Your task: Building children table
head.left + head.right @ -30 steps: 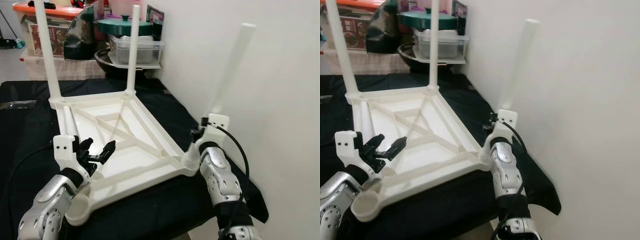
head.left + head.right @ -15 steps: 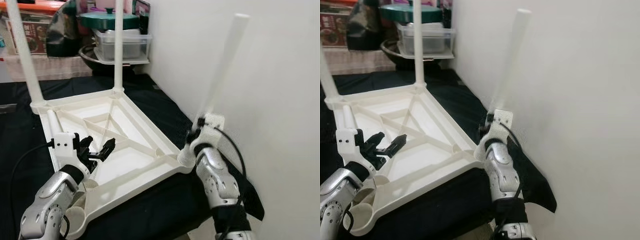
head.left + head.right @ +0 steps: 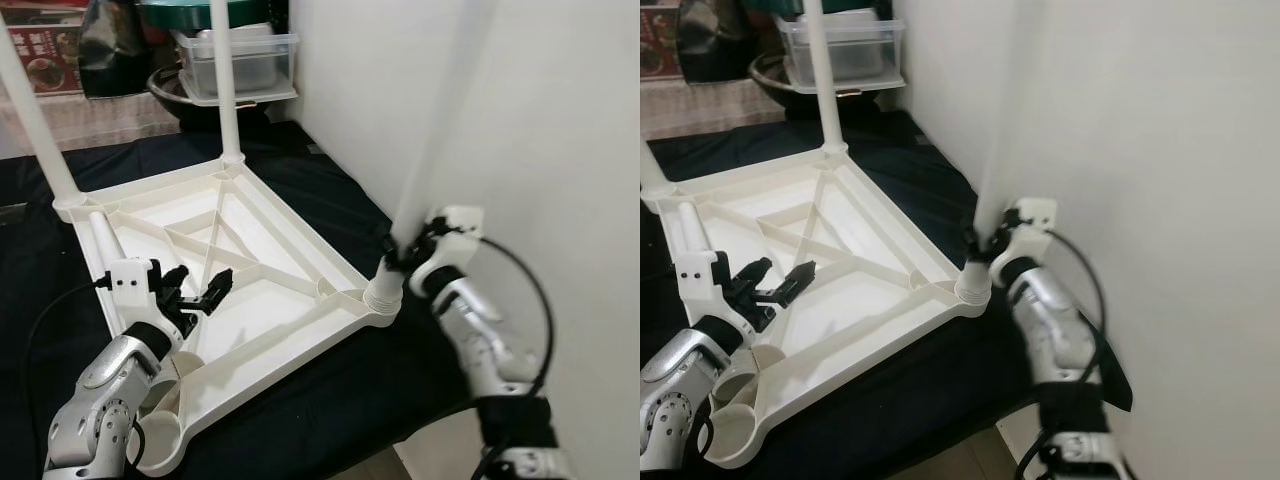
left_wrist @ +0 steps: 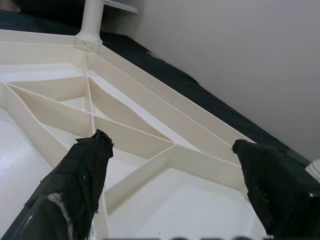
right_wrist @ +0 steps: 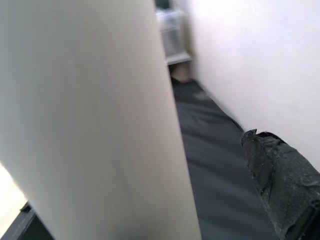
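The children's table top (image 3: 240,270) lay upside down on the black cloth (image 3: 330,400), ribbed underside up, which left its corner sockets open for the legs. Two white legs already stood upright in the far corners of the table top: one at the far left corner (image 3: 30,120), one at the far right corner (image 3: 225,90), nearest the stacked containers (image 3: 225,60).

At the table top's near right corner, close against the white wall (image 3: 560,150), a third leg (image 3: 435,140) rose blurred from its socket (image 3: 385,295). The right gripper (image 3: 410,250) sat low on that leg, just above the socket. That seemed a spot chosen to steer the foot in and turn it home. In the right wrist view the leg pressed close beside one black finger (image 5: 280,175), but the fingers stood open around it.

A fourth leg (image 3: 105,240) lay flat along the table top's left edge, likely parked there for the last empty socket (image 3: 160,440) at the near left corner.

The left gripper (image 3: 195,298) hovered over the ribs inside the table top, fingers spread wide and holding nothing, apparently waiting its turn.
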Robot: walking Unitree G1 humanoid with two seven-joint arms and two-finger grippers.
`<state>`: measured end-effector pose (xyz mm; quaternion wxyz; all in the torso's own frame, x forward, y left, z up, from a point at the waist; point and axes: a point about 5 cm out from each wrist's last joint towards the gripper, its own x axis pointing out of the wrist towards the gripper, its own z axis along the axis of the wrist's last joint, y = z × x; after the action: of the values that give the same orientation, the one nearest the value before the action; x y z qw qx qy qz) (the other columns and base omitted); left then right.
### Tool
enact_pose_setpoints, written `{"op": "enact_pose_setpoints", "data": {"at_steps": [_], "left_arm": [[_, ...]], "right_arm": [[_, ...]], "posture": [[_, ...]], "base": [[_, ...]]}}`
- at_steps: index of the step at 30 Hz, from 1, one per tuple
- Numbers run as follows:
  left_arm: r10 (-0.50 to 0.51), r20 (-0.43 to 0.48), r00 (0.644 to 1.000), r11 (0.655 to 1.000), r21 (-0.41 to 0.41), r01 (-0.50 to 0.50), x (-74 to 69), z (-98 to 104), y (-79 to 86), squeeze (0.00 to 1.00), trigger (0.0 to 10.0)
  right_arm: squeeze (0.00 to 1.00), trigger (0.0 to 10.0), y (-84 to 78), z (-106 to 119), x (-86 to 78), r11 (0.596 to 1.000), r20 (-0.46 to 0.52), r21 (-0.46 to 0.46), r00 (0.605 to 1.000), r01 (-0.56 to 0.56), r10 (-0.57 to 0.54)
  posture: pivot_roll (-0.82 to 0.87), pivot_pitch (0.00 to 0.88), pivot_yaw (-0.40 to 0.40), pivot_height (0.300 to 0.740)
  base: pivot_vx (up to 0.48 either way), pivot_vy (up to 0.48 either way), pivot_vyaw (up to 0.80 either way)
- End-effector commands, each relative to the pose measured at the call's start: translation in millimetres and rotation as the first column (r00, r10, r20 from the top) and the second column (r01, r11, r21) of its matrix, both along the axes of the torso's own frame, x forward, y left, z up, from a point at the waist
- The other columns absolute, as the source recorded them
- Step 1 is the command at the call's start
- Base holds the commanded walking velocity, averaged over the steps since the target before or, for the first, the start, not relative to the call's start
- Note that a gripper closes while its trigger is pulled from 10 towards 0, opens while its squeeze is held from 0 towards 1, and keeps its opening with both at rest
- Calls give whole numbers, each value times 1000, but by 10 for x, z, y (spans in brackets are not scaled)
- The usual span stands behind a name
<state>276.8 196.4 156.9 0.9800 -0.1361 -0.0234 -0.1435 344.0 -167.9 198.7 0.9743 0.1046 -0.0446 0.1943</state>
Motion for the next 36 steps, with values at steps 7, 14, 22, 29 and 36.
{"op": "enact_pose_setpoints", "data": {"at_steps": [7,14,22,29,36], "left_arm": [[-11,0,1000,1000,12,11,17,-24,-15,0,10000],[-22,6,1000,1000,16,22,47,-20,-34,0,10000],[-29,11,1000,999,20,28,53,-9,-48,0,10000],[-26,12,1000,999,25,26,34,-10,-35,0,10000],[-31,9,999,999,20,31,26,-24,-51,0,10000]], "right_arm": [[0,10000,-282,-21,112,958,-5,-182,975,-221,224],[0,8157,-424,29,271,891,-100,-250,925,-380,366],[0,9843,-385,84,406,890,-121,-267,929,-371,351],[0,0,-324,48,413,864,-121,-272,906,-423,405],[0,0,-394,1,431,913,-107,-200,934,-356,341]], "posture": [[-36,0,-93,740],[-21,0,-105,740],[-5,0,-116,740],[12,0,-132,740],[5,0,-127,740]], "base": [[0,0,0],[0,0,0],[0,0,0],[0,0,0],[0,0,0]]}}
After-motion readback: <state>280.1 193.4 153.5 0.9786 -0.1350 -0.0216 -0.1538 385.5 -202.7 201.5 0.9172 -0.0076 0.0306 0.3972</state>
